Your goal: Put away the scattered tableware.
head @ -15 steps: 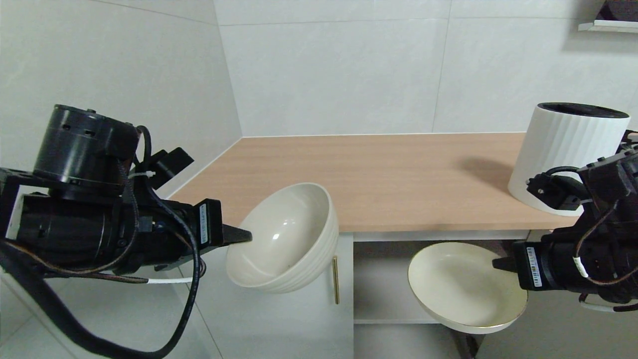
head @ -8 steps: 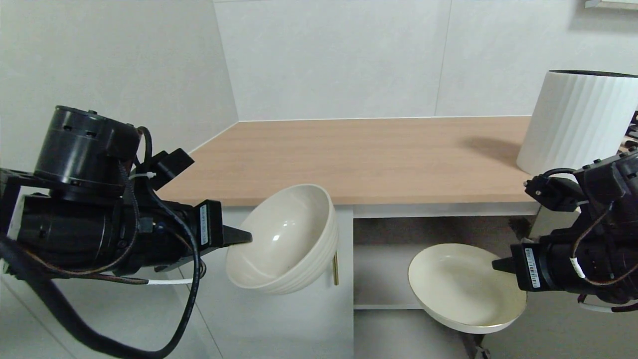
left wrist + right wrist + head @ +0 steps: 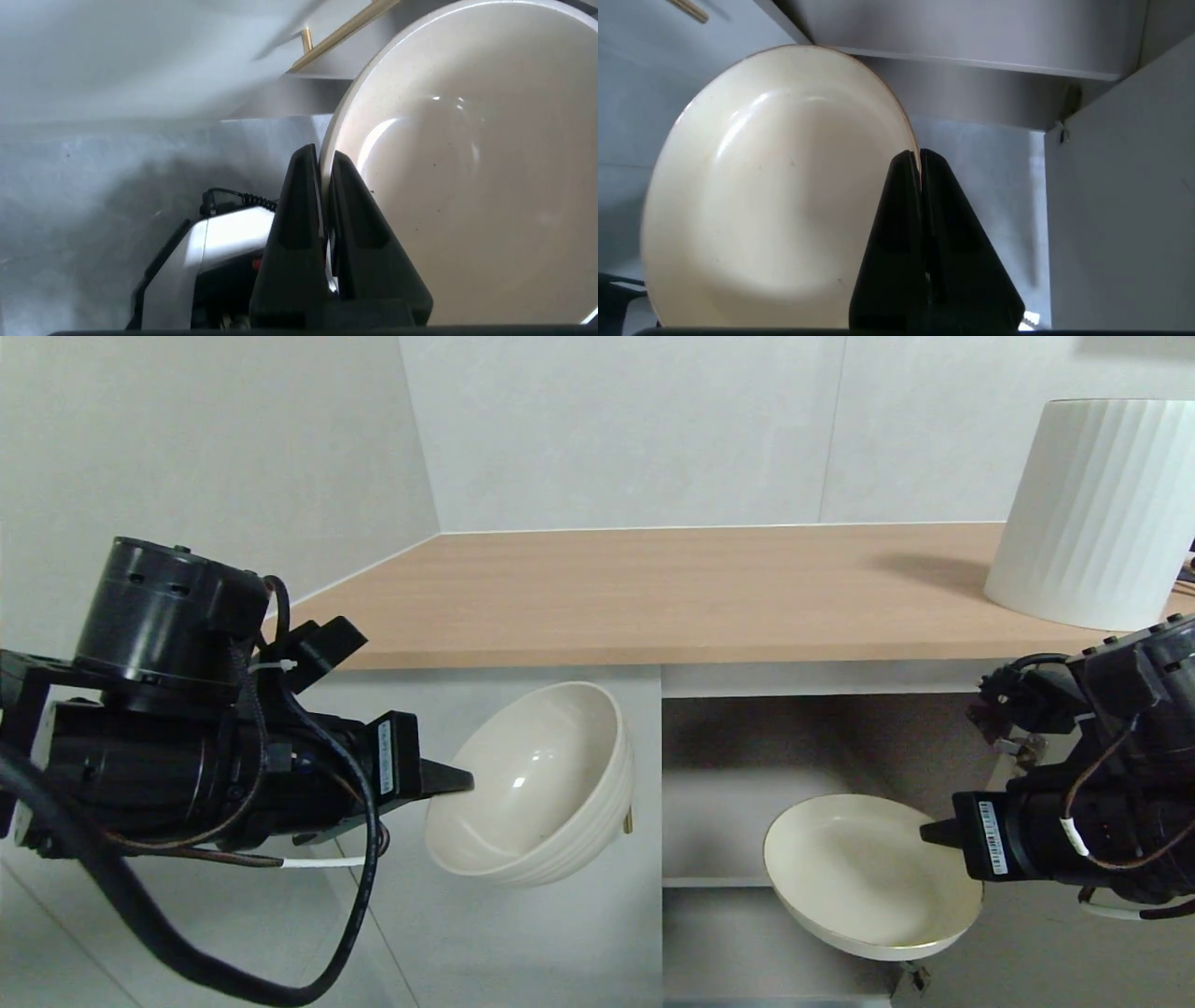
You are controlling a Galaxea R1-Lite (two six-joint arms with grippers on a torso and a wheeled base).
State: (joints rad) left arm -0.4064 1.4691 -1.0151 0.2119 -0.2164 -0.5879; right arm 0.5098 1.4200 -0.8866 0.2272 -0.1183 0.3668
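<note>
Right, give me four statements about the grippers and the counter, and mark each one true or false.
1. The left gripper is shut on the rim of the bowl. True.
2. The right gripper holds a cup. False: it is shut on the rim of the plate.
3. The white ribbed container stands on the wooden counter. True.
4. The bowl rests on the counter. False: it is held in the air below the counter's edge, in front of the cabinet door.

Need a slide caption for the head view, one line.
Left jaws shut on a bowl before the closed cabinet door, right jaws shut on a plate before the open shelf compartment.
</note>
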